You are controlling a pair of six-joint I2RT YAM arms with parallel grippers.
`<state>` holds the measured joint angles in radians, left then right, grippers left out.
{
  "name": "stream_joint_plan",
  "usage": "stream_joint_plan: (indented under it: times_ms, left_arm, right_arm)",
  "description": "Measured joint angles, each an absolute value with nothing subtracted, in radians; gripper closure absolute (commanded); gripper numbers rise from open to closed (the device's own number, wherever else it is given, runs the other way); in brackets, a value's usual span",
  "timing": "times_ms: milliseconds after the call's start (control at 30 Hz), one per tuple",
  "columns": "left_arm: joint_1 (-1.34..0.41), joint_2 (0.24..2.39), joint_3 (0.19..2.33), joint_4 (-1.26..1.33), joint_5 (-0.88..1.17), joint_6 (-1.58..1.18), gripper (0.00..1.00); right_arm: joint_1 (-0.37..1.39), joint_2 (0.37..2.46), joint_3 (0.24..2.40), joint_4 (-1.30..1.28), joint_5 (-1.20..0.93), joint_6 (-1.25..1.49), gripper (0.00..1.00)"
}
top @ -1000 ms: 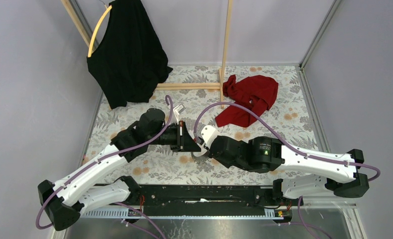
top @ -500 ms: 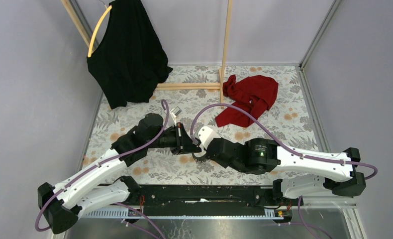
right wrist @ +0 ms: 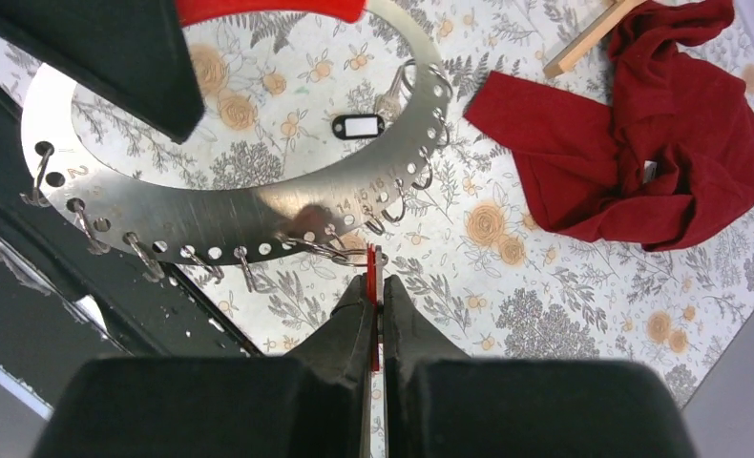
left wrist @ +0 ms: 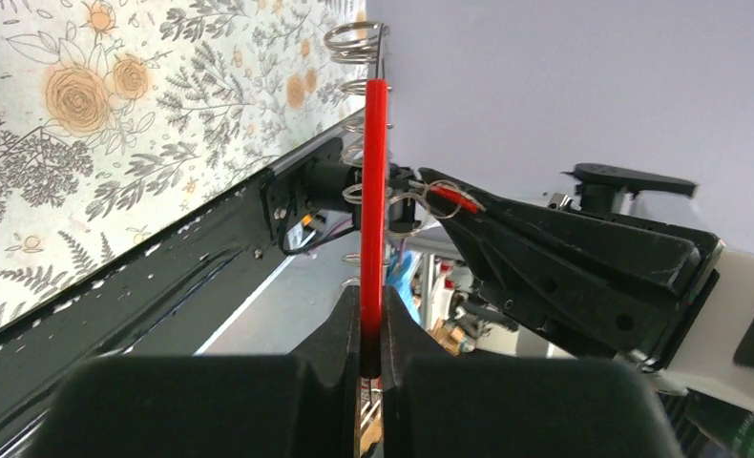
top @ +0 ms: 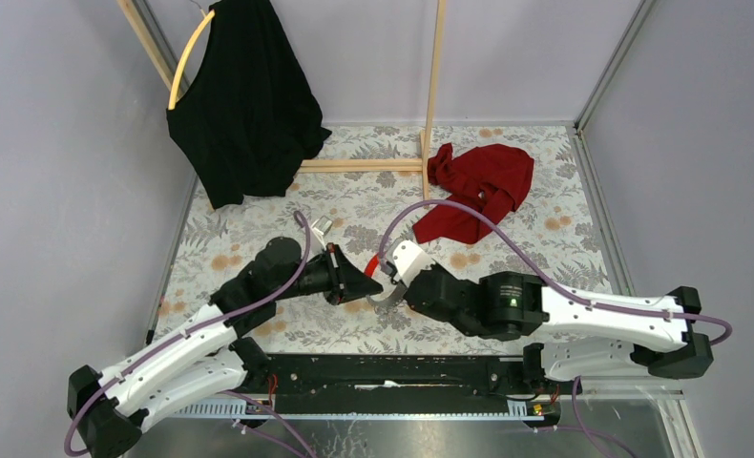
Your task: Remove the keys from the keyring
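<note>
Left gripper (left wrist: 371,305) clenched on the red section of the keyring (right wrist: 259,215), a flat metal loop held above the tabletop (top: 564,219) near the middle of its front edge; right gripper (right wrist: 373,286) pinched shut on its punched rim

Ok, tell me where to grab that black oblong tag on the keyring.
Pinch the black oblong tag across its short width. It hangs from the keyring, and its long edges are parallel.
</note>
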<state>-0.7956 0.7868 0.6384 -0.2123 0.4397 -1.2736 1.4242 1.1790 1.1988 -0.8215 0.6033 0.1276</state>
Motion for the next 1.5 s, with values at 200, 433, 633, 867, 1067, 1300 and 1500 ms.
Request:
stream_joint_plan:
  times_ms: [200,433,633,867,1067,1300,1500]
  left_arm:
    - [-0.829,0.689,0.488,-0.016,0.374,-1.438,1.00]
    - [-0.901,0.685,0.422,0.155,0.284,-1.500,0.91]
    - [-0.930,0.698,0.443,0.102,0.271,-1.391,0.53]
    - [-0.936,0.656,0.493,-0.050,0.244,-1.240,0.46]
    - [-0.936,0.537,0.544,-0.160,0.203,-1.084,0.51]
    - [-0.936,0.458,0.676,-0.189,0.233,-0.851,0.55]
    - [-0.936,0.445,0.728,-0.142,0.289,-0.682,0.64]
  right_arm:
    - [1.433,1.084,1.134,-0.715,0.677,0.110,1.00]
    - [1.435,1.003,1.032,-0.515,0.727,-0.030,1.00]
    - [1.434,0.943,0.940,-0.271,0.728,-0.215,1.00]
    - [1.434,0.828,0.841,0.003,0.593,-0.372,1.00]
    - [1.434,0.775,0.804,0.093,0.456,-0.442,1.00]
    - [1.434,0.756,0.804,0.103,0.318,-0.456,1.00]
    - [1.434,0.757,0.804,0.104,0.224,-0.456,1.00]
